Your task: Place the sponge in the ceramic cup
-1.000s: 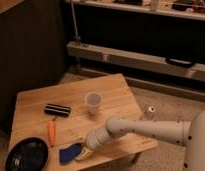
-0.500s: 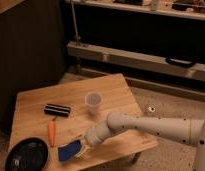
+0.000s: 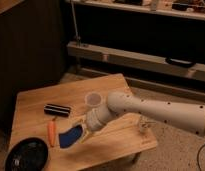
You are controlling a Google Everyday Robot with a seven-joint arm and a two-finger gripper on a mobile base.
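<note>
Reaching in from the right, the white arm [image 3: 156, 110] passes just beside the ceramic cup [image 3: 93, 100]. It ends in the gripper [image 3: 85, 132], which sits on the camera side of the cup and a little to its left. The gripper is closed, and it appears to pinch the sponge [image 3: 69, 136] by the end nearest the cup, though the contact is hard to make out against the pale wrist. The sponge is a single flat pad of bright blue, roughly oblong with softened corners and a paler edge. It is well above the table [image 3: 116, 142], left of the cup and nearer the camera, well apart from it.

The cup is small, pale whitish-grey and handleless. It has a round rim and stands upright. The table is light wood with visible plank lines and a squared edge. Left of the cup lies one black roll [image 3: 57, 109], a matte cylinder on its side. Beyond the roll, nearer the camera, lies one slim, tapered orange carrot [image 3: 51, 131]. Farthest from the cup, at the near left corner, is one round black plate [image 3: 27, 155].
</note>
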